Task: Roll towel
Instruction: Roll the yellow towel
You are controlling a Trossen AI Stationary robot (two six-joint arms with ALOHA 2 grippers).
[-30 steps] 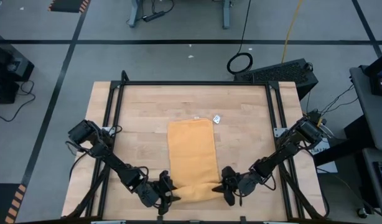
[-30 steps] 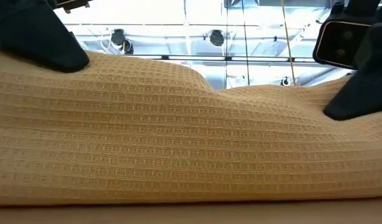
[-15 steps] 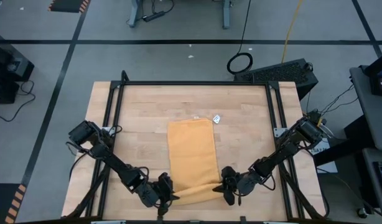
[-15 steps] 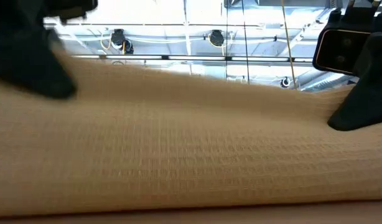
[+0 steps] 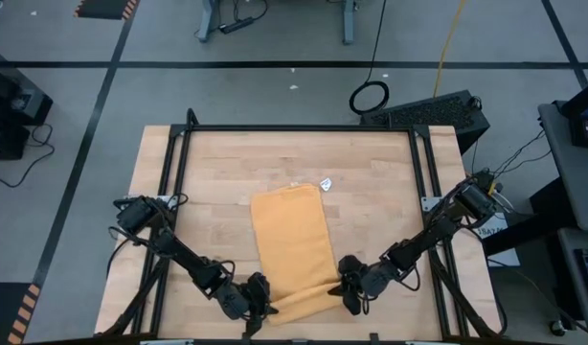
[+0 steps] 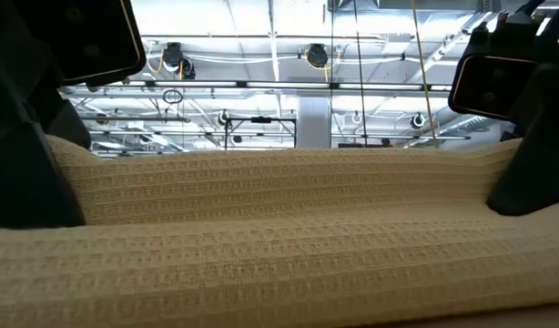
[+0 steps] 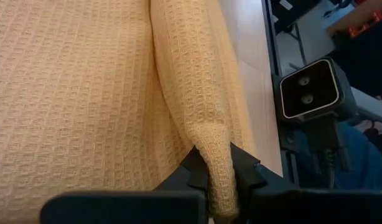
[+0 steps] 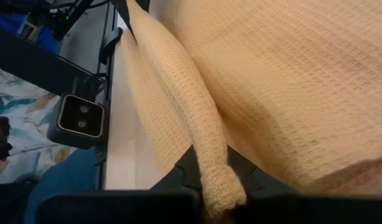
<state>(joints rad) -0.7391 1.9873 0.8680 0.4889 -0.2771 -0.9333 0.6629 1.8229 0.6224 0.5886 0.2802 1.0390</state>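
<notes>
Four views, one moment.

High view, towel (image 5: 294, 240): mustard-yellow, spread lengthwise on the wooden table (image 5: 217, 172), slightly skewed; far part flat, near end gathered into a rolled fold along the table's near edge.
High view, tag (image 5: 326, 183): small and white, at the towel's far right corner.
High view, left gripper (image 5: 259, 299): low at the near edge, on the left end of the rolled fold.
High view, right gripper (image 5: 344, 289): low at the near edge, on the right end of the same fold.
High view, surroundings: black frame rail (image 5: 294, 127) around the tabletop; coiled cable (image 5: 370, 97) on the floor beyond the far edge.

Low view, towel (image 6: 279, 246): fills the lower half, waffle weave plain, one raised band lying across in front of another.
Low view, arms: dark gripper bodies at both edges of the picture, pressed against the cloth; ceiling lights and rafters above.

Left wrist view, left gripper (image 7: 219, 177): fingers (image 7: 194, 168) clamped tight on the end of a narrow rolled ridge of towel (image 7: 191, 87), cloth pinched between them.
Left wrist view, beyond: flat towel to one side of the ridge, a strip of bare table and a small camera box (image 7: 308, 88) to the other.

Right wrist view, right gripper (image 8: 217, 177): closed tight, the rolled ridge of towel (image 8: 197, 118) squeezed between its two fingers (image 8: 188, 165).
Right wrist view, beyond: flat towel on one side, table edge and another camera box (image 8: 79, 121) on the other.
</notes>
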